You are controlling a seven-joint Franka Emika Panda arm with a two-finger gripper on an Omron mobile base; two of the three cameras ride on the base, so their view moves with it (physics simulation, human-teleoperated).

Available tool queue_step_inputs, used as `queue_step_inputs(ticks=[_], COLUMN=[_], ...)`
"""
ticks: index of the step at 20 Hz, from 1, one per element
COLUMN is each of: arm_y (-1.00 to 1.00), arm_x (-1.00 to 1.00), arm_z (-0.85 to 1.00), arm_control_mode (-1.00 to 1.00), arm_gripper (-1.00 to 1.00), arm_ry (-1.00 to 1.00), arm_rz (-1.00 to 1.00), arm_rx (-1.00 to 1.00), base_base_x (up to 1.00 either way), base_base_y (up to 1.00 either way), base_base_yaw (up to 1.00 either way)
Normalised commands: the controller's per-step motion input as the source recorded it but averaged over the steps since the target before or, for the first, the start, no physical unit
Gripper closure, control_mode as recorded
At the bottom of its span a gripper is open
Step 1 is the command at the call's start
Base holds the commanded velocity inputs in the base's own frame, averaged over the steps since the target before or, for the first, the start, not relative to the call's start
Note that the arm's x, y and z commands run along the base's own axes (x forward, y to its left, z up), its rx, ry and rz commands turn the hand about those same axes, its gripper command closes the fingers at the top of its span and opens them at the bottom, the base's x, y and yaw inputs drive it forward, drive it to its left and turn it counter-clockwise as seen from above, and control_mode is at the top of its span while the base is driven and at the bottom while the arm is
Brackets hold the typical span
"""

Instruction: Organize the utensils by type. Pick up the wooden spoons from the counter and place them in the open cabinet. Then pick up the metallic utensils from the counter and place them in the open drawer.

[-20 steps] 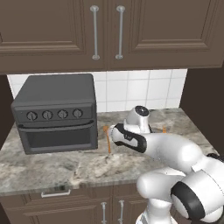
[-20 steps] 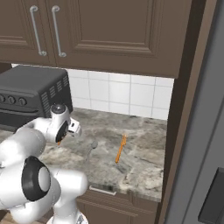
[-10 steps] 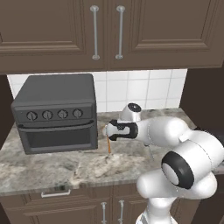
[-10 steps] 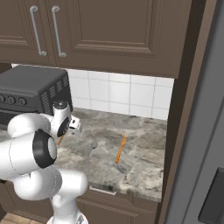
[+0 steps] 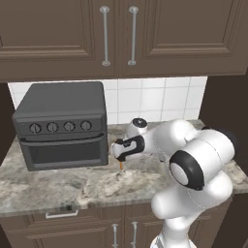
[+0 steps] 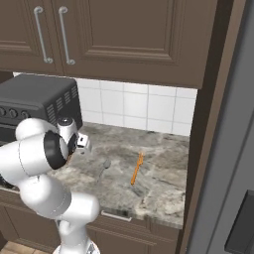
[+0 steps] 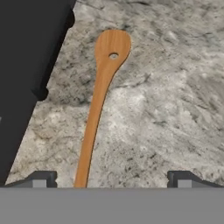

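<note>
Down in the hand view, a wooden spoon (image 7: 99,113) lies flat on the counter (image 7: 166,109), its pierced oval bowl toward the top centre and its handle running down to the bottom edge, between the two dark fingertips (image 7: 41,178). Those tips stand wide apart at lower left and lower right, with nothing clamped. A toaster oven (image 7: 26,65) fills the upper left, just beside the spoon.

From the left base view, the gripper (image 5: 119,152) hangs at frame centre over the stone, close to the oven's (image 5: 60,125) right side, an orange sliver of spoon (image 5: 120,166) just under it.

From the right base view, a second orange utensil (image 6: 137,168) lies at centre, a thin grey spoon (image 6: 103,167) left of it. Upper cabinet doors (image 6: 124,34) across the top are shut.
</note>
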Motion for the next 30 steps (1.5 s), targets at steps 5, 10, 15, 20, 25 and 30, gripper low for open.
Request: queue_step_inputs(ticks=[5,10,15,20,25,30], arm_y=[0.02,0.0,0.0,0.02,0.09,0.11], arm_x=[0.1,0.17,0.12,0.15,0.17,0.14], arm_z=[-0.28,-0.17,-0.15,-0.1,-0.01,-0.04], arm_control_mode=[-1.0,-1.0,-1.0,-1.0,-1.0,-1.0], arm_gripper=[-1.0,-1.0,-1.0,-1.0,-1.0,-1.0], arm_ry=[0.0,0.0,0.0,0.0,0.0,0.0], arm_rz=[0.01,0.0,0.0,0.0,0.0,0.0], arm_rx=[-0.02,0.0,0.0,0.0,0.0,0.0], base_base_x=[0.0,0.0,0.0,0.0,0.0,0.0], base_base_y=[0.0,0.0,0.0,0.0,0.0,0.0], base_base_yaw=[0.0,0.0,0.0,0.0,0.0,0.0])
